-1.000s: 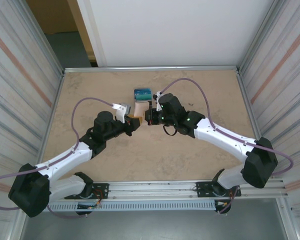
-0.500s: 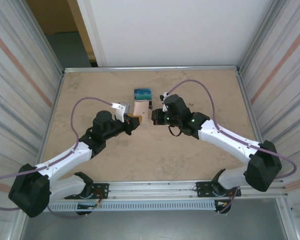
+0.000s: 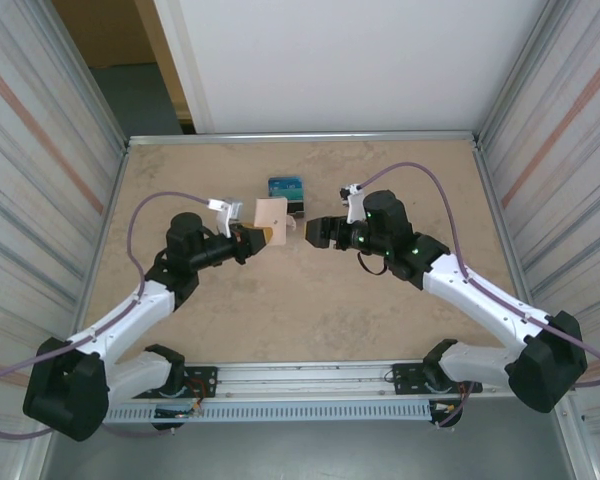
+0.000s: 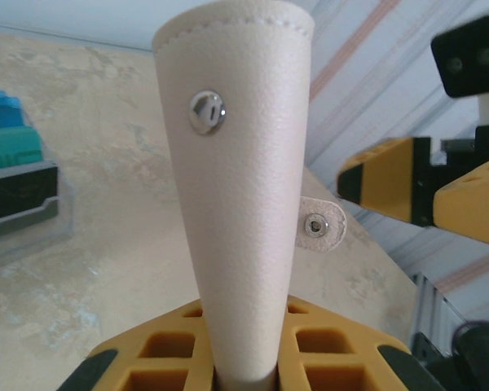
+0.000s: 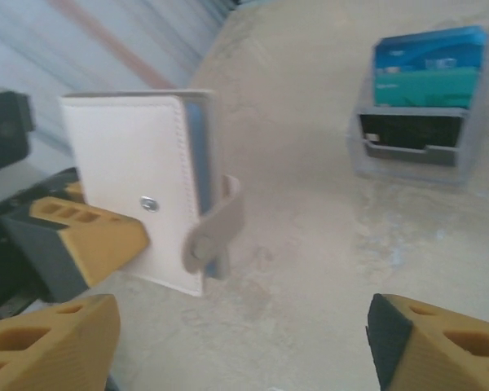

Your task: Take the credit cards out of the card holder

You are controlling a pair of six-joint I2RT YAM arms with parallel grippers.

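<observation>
- Top view: my left tool (image 3: 262,236) is clenched on the upright card holder (image 3: 272,213). The credit cards (image 3: 286,187) lie on the desk (image 3: 400,170) at its 12 o'clock.
- Left wrist: the holder's tab (image 4: 322,225) sticks out at 3 o'clock.
- Right wrist: my right tool (image 5: 244,350) is spread wide, released. The cards perhaps sit in a grey stand (image 5: 464,151).

Tan card holder (image 5: 134,187) upright (unsnapped), cards (image 5: 428,65) nearby

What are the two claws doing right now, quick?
The left gripper is closed, holding the card holder.
The right gripper is open and empty.
</observation>
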